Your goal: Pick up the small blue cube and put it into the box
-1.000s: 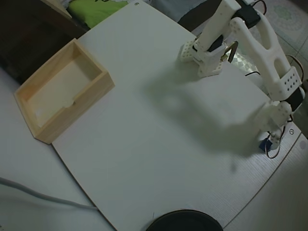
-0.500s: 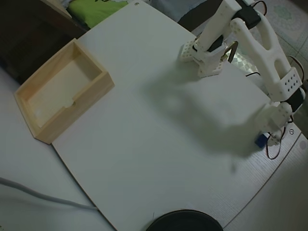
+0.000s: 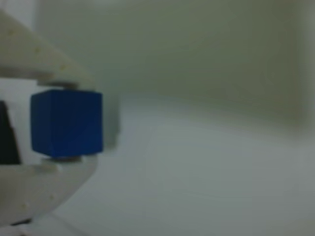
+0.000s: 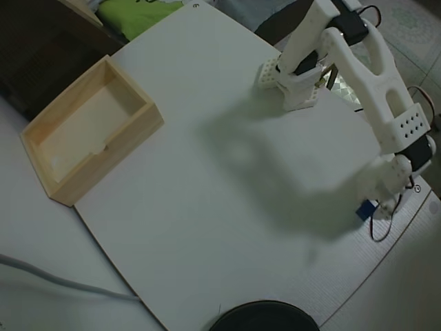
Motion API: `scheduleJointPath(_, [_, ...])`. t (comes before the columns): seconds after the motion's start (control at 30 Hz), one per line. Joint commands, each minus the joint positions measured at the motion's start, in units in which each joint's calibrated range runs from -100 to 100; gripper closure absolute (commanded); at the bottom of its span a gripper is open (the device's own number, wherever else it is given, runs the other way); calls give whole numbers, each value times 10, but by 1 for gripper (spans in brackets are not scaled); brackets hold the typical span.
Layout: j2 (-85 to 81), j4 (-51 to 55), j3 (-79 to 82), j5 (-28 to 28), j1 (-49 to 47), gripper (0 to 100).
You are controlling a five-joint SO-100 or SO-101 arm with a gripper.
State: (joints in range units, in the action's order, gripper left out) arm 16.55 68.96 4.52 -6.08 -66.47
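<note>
The small blue cube [image 3: 66,123] is pinched between two white fingers at the left of the wrist view, one finger [image 3: 44,64] above it and one below. From overhead, the cube [image 4: 366,209] shows as a blue spot at the tip of my gripper [image 4: 370,207], held above the white board's right edge. My gripper is shut on it. The box [image 4: 89,127], an open tray of pale wood, stands far off at the board's left side with nothing inside.
A white board [image 4: 207,193] covers the table. The arm's white base [image 4: 293,83] sits at the top right. A round black object [image 4: 265,317] pokes in at the bottom edge. A green item [image 4: 134,14] lies beyond the board's top left.
The gripper with the blue cube has risen and shifted a little to the left in the overhead view. The arm's shadow on the board has moved left with it.
</note>
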Motion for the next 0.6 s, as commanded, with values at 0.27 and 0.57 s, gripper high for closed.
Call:
scheduleJointPath(0.27, [-14,242,-335,-23,105,90])
scheduleJointPath(0.57, [-49,308,-457,-39,202,90])
